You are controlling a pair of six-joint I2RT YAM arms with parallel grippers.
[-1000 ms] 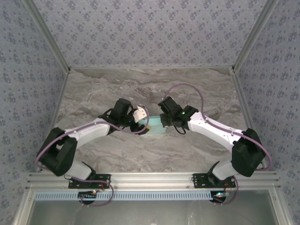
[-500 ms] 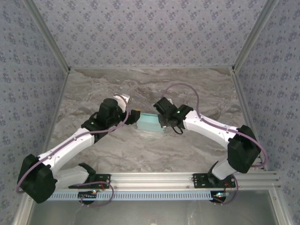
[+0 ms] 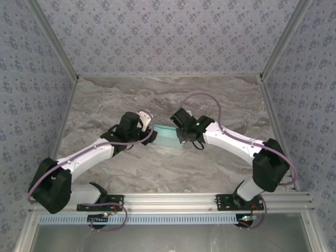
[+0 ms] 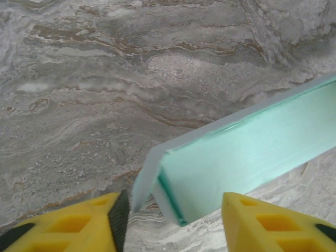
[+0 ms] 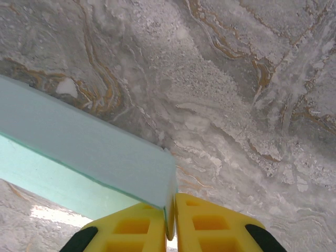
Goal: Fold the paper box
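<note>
The grey marbled bench [image 3: 105,100] carries the work at its middle, and the left arm [image 3: 89,155] and the right arm [image 3: 236,142] are bent inward from either side, so that both ends of the paper box [image 3: 169,137] can be reached at once. The box, a long flat sleeve of pale aqua card, is found between the two wrists and appears to be raised a little off the bench, though contact underneath cannot be ruled out. Its right end is pinched at a corner edge by the right fingers [image 5: 142,226], which are closed tight on the thin card; this is judged to be an anchor, so that the box is kept from sliding or twisting. The left fingers [image 4: 79,226] are set partly apart astride the open opposite end, one pad just beside a loose flap [image 4: 146,176], with nothing clamped. They are probably placed there so that the flap can be pressed in.
</note>
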